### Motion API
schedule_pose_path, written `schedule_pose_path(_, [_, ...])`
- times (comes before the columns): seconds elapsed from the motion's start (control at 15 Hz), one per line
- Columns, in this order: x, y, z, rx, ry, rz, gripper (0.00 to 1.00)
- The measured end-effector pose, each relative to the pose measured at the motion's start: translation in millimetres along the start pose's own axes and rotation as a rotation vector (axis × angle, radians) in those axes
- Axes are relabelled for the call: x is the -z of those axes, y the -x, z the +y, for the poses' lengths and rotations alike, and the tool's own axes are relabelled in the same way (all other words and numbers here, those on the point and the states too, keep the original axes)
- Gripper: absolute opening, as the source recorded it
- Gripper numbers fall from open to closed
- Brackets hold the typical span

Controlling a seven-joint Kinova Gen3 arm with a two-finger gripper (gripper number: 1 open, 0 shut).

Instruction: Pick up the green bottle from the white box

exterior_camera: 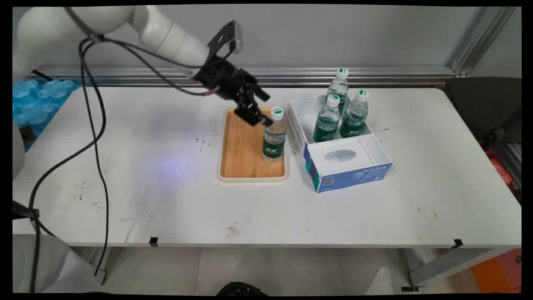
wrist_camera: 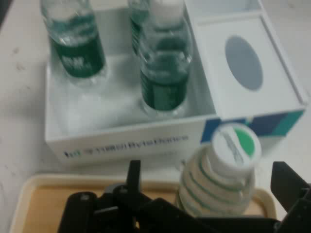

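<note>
Above tray's right edge | tool released, flanking bottle | box beside

A white table, scuffed with dark marks, fills the middle of the room. A plain grey wall runs behind it, with a metal rail along its foot. At three o'clock stands a dark chair. Pale floor tiles show at six o'clock. Blue packs sit at nine o'clock.

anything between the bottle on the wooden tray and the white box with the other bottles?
Nothing: in the main view only tray rim and a bare table strip separate the green-labelled clear plastic water bottle on the wooden tray from the white cardboard box.
</note>
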Motion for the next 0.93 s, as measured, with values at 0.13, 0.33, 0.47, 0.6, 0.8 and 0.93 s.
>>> schedule_pose_path(0.13, [-1,-22,-3,-0.003,-0.005,0.013,1.00])
schedule_pose_path(0.33, [-8,-53,-7,-0.006,-0.009,0.044,1.00])
schedule_pose_path(0.47, [-14,-68,-8,-0.005,-0.012,0.063,1.00])
schedule_pose_path(0.6, [-22,-80,-10,0.000,-0.021,0.076,1.00])
schedule_pose_path(0.8, [-42,-86,-13,0.011,-0.040,0.070,1.00])
schedule_pose_path(0.93, [-56,-85,-14,0.016,-0.049,0.060,1.00])
